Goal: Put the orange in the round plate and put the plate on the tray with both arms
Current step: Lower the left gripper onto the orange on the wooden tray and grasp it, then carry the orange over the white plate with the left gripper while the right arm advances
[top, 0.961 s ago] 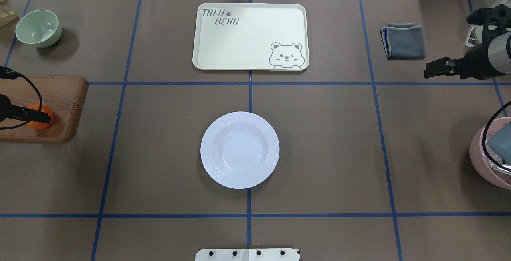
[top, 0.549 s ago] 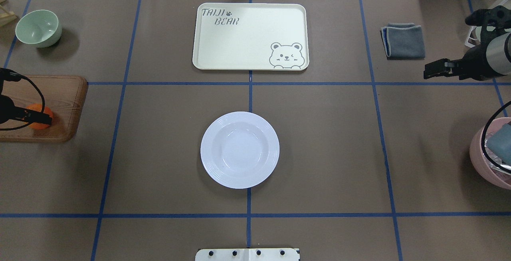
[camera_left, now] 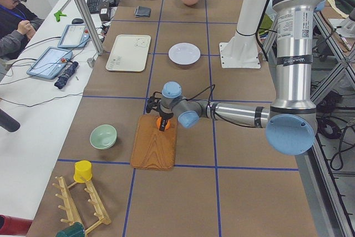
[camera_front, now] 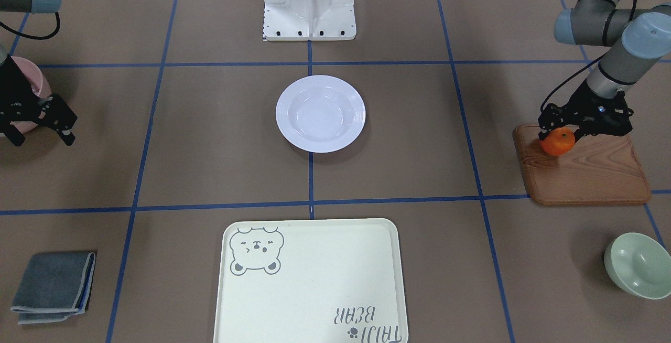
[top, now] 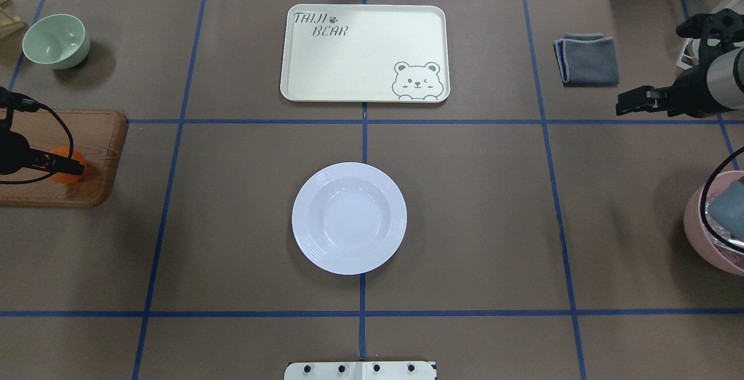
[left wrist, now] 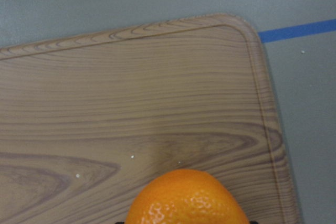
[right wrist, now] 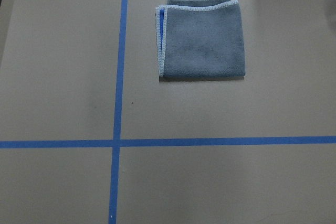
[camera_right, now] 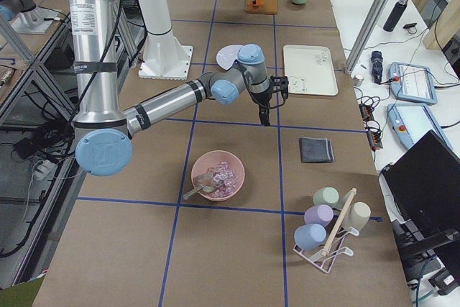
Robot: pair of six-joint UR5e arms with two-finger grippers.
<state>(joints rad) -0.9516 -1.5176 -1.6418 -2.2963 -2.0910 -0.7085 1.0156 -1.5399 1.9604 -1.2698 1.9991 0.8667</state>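
Item: orange (camera_front: 558, 142), small, round, bright; location, between the fingers of the left hand (camera_front: 561, 134), which is closed around it from above at the corner of the wooden board (camera_front: 587, 175) nearest the robot's base and the desk's middle; the left wrist view shows the fruit between the fingertips with the board's grain beneath, and whether it touches the wood cannot be told. Item: round plate (top: 349, 218), glossy white, ridged rim, empty; location, centre of the desk (top: 465, 194), on the blue tape line, well apart from both hands. Item: tray (top: 364, 54), pale cream, rectangular, bear drawing and lettering, nothing on it; location, the desk's far side from the robot, in line with the plate. Item: right hand (camera_front: 43, 140), holding nothing, fingers spread wide; location, above the desk at the robot's right end, near the pink bowl (camera_right: 218, 175). Item: grey cloth (right wrist: 202, 38), folded; location, flat on the desk within the right wrist view. Item: mint-green bowl (top: 56, 40); location, beyond the wooden board at the desk's left end.
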